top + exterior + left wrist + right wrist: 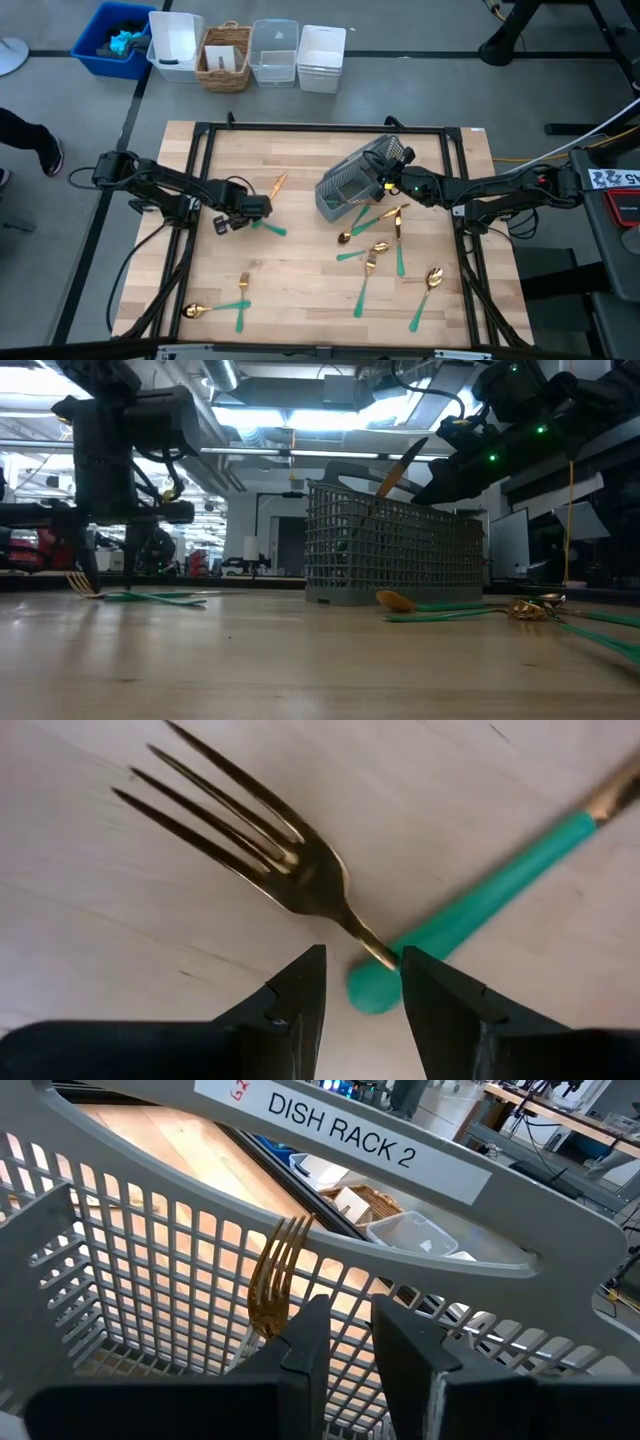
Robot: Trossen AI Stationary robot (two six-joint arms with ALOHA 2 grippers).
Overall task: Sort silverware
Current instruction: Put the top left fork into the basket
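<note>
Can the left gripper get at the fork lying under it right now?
Probably yes: the left gripper is open right over the fork, its fingers straddling the fork's neck, with nothing between them.

High: straight down over the table (pixel 300 270).
Low: table-level, facing the room.
Wrists: close, past each pincer.
Shared: caddy (pixel 352 180).

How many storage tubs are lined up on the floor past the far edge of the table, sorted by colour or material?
Blue bin: 1
White bins and: 2
Wicker basket: 1
Clear bin: 1
Total: 5
</note>
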